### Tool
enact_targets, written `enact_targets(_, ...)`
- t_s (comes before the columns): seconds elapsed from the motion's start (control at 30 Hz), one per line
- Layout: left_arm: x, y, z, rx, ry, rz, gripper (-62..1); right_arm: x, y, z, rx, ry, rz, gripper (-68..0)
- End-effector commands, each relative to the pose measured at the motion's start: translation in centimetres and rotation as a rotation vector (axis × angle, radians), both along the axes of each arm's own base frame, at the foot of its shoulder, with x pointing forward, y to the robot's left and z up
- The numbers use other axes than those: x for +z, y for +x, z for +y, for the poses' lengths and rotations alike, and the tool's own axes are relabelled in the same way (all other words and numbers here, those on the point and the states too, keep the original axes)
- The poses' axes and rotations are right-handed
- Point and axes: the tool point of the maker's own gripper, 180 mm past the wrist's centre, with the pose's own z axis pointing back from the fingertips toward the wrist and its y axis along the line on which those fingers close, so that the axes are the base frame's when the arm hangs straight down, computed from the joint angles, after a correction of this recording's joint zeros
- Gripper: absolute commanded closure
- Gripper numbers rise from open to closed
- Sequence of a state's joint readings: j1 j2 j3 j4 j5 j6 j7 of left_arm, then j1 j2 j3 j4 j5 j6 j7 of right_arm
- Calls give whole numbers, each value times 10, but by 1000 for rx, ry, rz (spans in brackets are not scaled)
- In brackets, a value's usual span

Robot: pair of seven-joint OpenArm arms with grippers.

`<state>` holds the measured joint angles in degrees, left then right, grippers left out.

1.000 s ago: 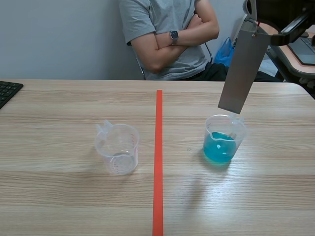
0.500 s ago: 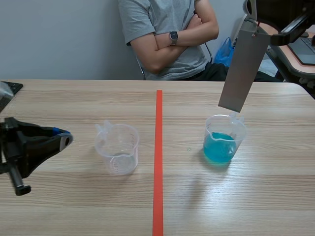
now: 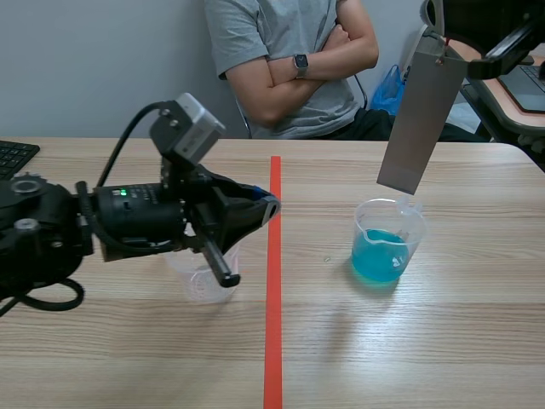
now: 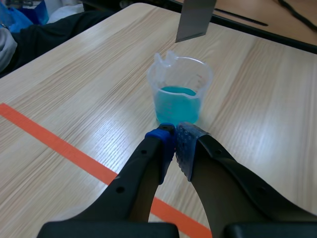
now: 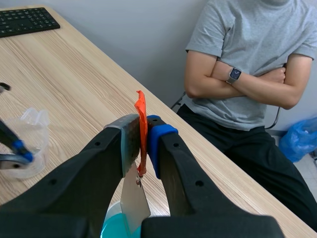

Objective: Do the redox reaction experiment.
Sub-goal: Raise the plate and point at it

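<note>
A clear beaker of blue liquid (image 3: 387, 243) stands right of the tape line. Just above its rim hangs a grey metal plate (image 3: 421, 119), tilted and not touching the liquid. My right gripper (image 5: 143, 130) is shut on the orange tab (image 5: 141, 111) from which the plate (image 5: 132, 198) dangles. An empty clear beaker (image 3: 204, 285) stands left of the tape, partly hidden by my left arm. My left gripper (image 3: 268, 207) hovers above it near the tape, fingers shut on nothing. In the left wrist view the left gripper (image 4: 174, 144) points at the blue beaker (image 4: 179, 91).
A person (image 3: 289, 60) sits across the table with folded arms. A black keyboard (image 3: 13, 158) lies at the far left edge. A blue bag (image 3: 390, 89) and a desk stand behind the table at the right. An orange-red tape line (image 3: 274, 281) runs down the middle.
My left arm has come in from the left and swung right over the empty beaker to the tape line. The right gripper and the plate have stayed still.
</note>
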<state>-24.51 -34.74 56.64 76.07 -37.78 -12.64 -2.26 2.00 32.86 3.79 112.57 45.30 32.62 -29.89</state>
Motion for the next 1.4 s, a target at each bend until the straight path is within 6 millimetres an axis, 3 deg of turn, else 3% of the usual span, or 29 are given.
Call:
enact_targets(0.0, 6, 12, -6, 12, -19, -21, -42, 13, -1, 0, 6, 2, -42, -15)
enact_targets(0.3, 13, 50, -50, -4, -25, -59, -42, 13, -1, 0, 6, 1, -42, -15)
enact_targets(0.47, 18, 60, -67, -9, -33, -67, -42, 13, -1, 0, 6, 1, -42, -15)
enact_targets(0.83, 17, 49, -94, -88, -66, -31, -42, 13, -1, 0, 6, 1, -41, -15)
enact_targets(1.37, 18, 48, -96, -92, -69, -29, -42, 13, -1, 0, 6, 1, -41, -15)
